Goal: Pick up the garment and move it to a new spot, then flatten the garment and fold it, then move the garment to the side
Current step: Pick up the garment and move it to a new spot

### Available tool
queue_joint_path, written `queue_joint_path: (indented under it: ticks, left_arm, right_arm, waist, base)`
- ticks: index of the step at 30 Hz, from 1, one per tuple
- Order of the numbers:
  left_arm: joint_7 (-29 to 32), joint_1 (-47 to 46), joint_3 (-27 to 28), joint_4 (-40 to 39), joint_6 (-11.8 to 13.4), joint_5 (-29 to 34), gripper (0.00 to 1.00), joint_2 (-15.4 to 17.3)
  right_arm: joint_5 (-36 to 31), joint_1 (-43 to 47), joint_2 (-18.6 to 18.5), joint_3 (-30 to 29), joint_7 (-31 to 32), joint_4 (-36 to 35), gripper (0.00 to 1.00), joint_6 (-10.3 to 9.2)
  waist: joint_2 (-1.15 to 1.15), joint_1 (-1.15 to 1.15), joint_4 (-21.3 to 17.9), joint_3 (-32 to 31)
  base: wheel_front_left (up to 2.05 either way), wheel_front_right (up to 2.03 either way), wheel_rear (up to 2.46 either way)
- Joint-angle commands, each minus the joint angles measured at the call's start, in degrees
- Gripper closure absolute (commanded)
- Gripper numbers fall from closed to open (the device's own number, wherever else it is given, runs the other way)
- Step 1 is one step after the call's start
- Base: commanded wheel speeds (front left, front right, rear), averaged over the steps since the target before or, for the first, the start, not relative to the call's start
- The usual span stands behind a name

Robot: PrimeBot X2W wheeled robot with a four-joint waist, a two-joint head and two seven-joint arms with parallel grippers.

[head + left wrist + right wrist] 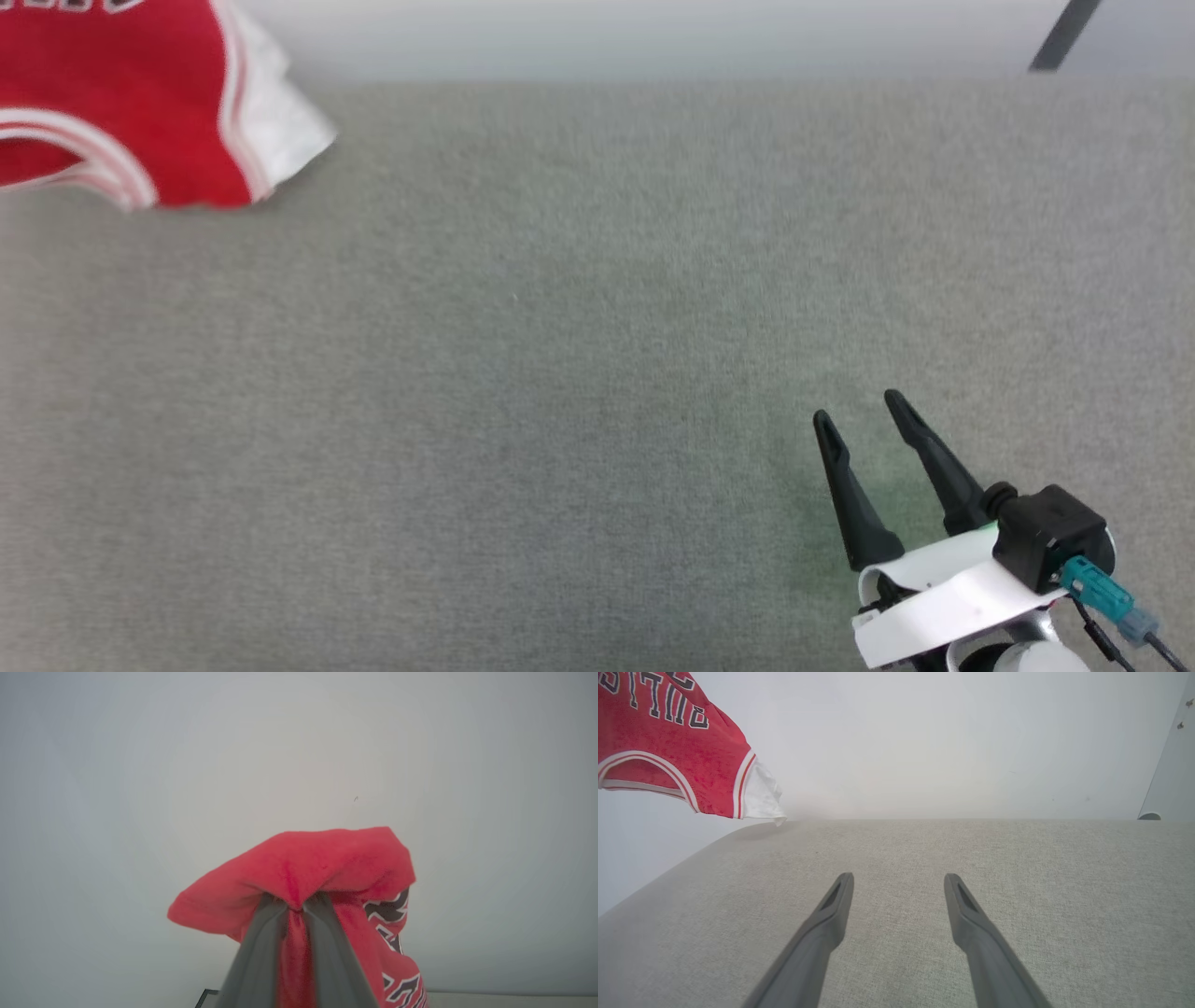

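Note:
The garment [112, 103], a red jersey with a white sleeve and striped trim, hangs in the air at the head view's top left, above the grey fabric surface [560, 373]. In the left wrist view my left gripper [293, 903] is shut on a bunched red fold of the garment [327, 863], with black lettering showing at the right. My right gripper [854, 411] stands open low over the surface at the lower right, nothing between its fingers. The right wrist view shows the garment [668, 742] hanging off to the upper left, its white sleeve tip just above the surface's far edge.
A pale wall [653, 37] runs behind the surface's far edge. A dark slanted bar [1064, 33] shows at the top right. The grey surface curves away at its left corner in the right wrist view.

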Motion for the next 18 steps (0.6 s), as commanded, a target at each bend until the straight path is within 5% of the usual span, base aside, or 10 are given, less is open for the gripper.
queue_joint_path:
  ticks: [1, 18]
  left_arm:
    - [-0.79, -0.98, -0.7, 0.21, -0.35, 0.31, 1.0, -0.08]
    - [3.85, -3.46, -9.61, -5.4, -0.4, -10.96, 1.0, -4.58]
  right_arm:
    - [0.64, 1.03, 0.17, 0.2, -0.15, 0.22, 0.0, 0.03]
    - [-2.02, 4.04, 1.5, -8.46, -0.57, 1.18, 0.0, 0.03]
  waist:
    - [0.0, 0.0, 1.51, -4.28]
    - [0.0, 0.0, 1.77, -10.27]
  base:
    - [0.0, 0.0, 0.0]
    - [0.0, 0.0, 0.0]
